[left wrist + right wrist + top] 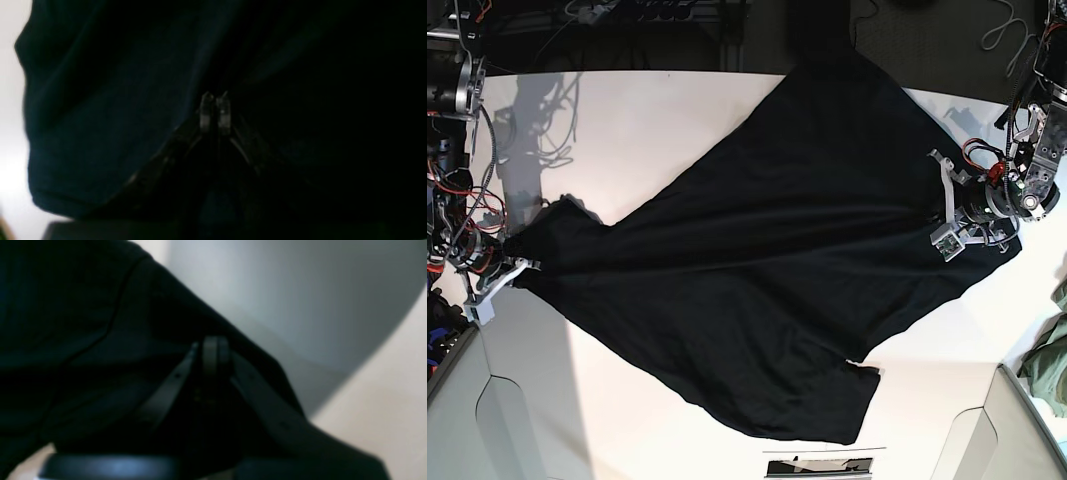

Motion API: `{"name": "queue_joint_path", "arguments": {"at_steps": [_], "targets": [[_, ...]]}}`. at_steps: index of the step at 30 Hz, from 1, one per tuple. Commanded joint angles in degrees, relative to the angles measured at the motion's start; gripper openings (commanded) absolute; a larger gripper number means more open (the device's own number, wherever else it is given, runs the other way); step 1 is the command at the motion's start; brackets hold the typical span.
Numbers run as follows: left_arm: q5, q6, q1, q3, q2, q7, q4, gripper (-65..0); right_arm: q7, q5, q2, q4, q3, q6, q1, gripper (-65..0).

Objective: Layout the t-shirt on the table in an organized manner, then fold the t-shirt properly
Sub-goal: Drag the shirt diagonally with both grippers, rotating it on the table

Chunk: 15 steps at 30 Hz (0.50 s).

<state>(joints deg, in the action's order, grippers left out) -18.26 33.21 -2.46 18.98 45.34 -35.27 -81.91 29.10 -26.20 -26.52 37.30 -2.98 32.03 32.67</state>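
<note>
The black t-shirt (757,260) lies stretched diagonally across the white table (667,110), with a corner hanging toward the front edge. My left gripper (949,210) is at the shirt's right side. In the left wrist view its fingertips (206,100) are pressed together on dark cloth (100,133), so the left gripper (215,98) is shut on the shirt. My right gripper (512,268) is at the shirt's left tip. In the right wrist view the right gripper (216,341) is shut on a black fold (83,340) above the table (383,390). The print and tag are hidden.
An olive-green garment (1052,362) lies at the right edge. Cables and dark equipment (627,20) line the far side. Grey side panels (1017,430) flank the front corners. A small dark label (817,466) sits at the front edge.
</note>
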Motion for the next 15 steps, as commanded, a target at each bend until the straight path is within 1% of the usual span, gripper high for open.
{"name": "queue_joint_path", "arguments": {"at_steps": [1,4,7,8,9,10,12,15], "targets": [[2.9,-1.0,-1.1,-0.2,1.2,-1.6,0.3,-65.0,1.6,0.9,-1.3,0.4,-0.2,-0.5,-0.3,-65.0],[4.2,-1.0,-3.8,-0.2,1.1,-0.5,0.3,-65.0,1.6,-0.3,-1.6,1.4,-0.3,-0.5,-4.0,-65.0],[4.2,-0.8,-6.5,-0.2,1.2,-0.8,0.3,-65.0,1.6,-2.4,-1.5,4.9,-0.5,-0.5,-8.2,-65.0],[4.0,0.0,-7.2,-0.2,1.2,-1.5,0.3,-65.0,1.6,-3.4,-1.5,6.6,-0.5,-0.5,-9.7,-65.0],[3.4,1.7,-7.7,-0.2,1.4,-2.3,0.2,-65.0,1.6,-4.1,-1.4,8.4,-0.5,-0.5,-11.1,-65.0],[1.9,3.8,-8.1,-0.2,1.5,-2.9,-0.1,-65.0,1.8,-4.6,-1.2,10.4,-0.5,-0.5,-12.5,-65.0],[-2.5,6.7,-7.9,-0.2,2.4,-4.0,-1.6,-65.0,3.0,-5.2,-0.8,14.6,-0.5,-0.5,-14.8,-65.0],[-9.4,6.8,-6.9,-0.2,4.1,-7.4,-5.8,-65.0,6.2,-6.9,-0.5,20.7,-0.5,-0.5,-17.6,-65.0]]}}
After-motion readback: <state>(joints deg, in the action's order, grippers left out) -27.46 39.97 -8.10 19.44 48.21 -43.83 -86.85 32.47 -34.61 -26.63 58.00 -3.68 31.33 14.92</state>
